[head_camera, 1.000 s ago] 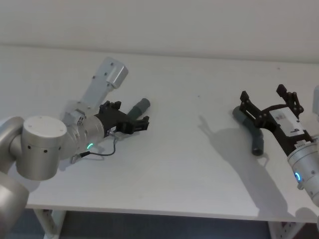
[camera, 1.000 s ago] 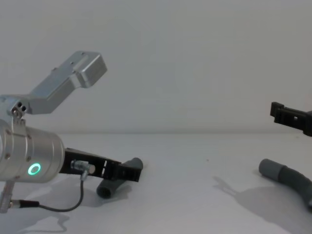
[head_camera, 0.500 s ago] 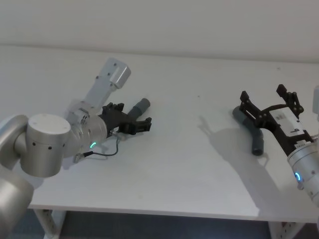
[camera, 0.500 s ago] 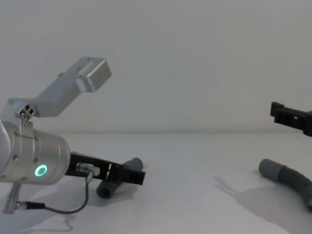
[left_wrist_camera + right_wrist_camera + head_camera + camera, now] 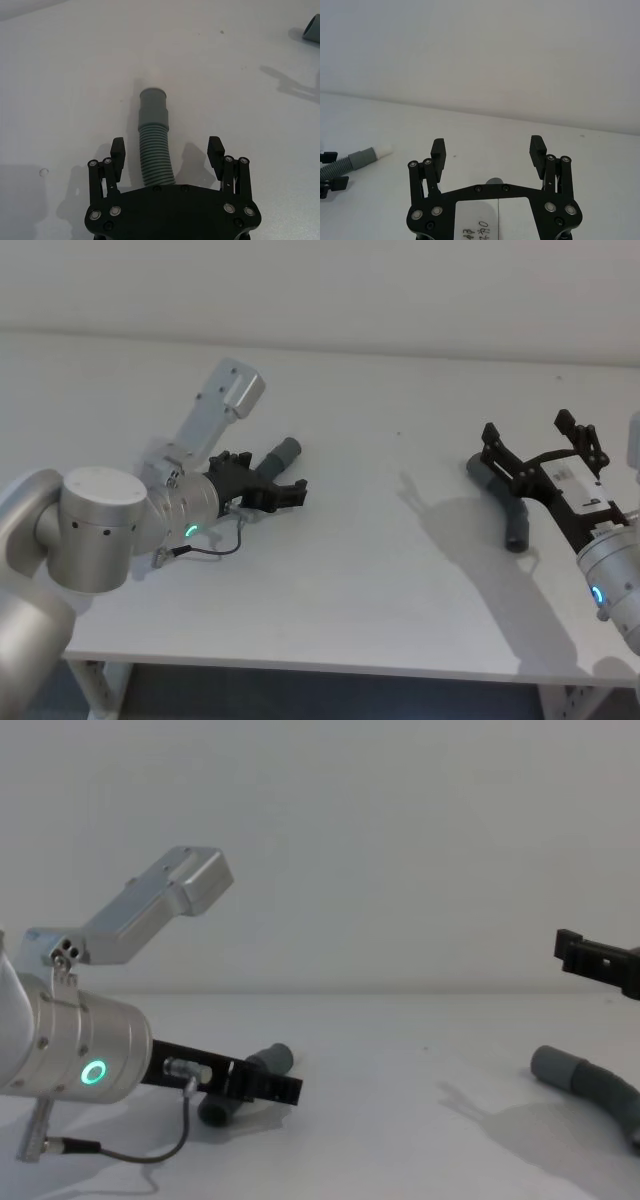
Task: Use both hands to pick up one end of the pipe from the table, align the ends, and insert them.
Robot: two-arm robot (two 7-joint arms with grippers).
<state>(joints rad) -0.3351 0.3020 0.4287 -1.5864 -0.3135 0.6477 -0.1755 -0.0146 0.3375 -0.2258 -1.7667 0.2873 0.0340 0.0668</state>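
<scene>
Left pincer spread, straddling left pipe at its ribs, left-centre of frame | right pincer spread, hovering over right pipe on desk, right edge | I'd centre left just behind cuff before pinching, and lower right squarely so neither piece rolls.

Probably plastic, the pipe is matt, ribbed, smooth-cuffed; the table matt white.
</scene>
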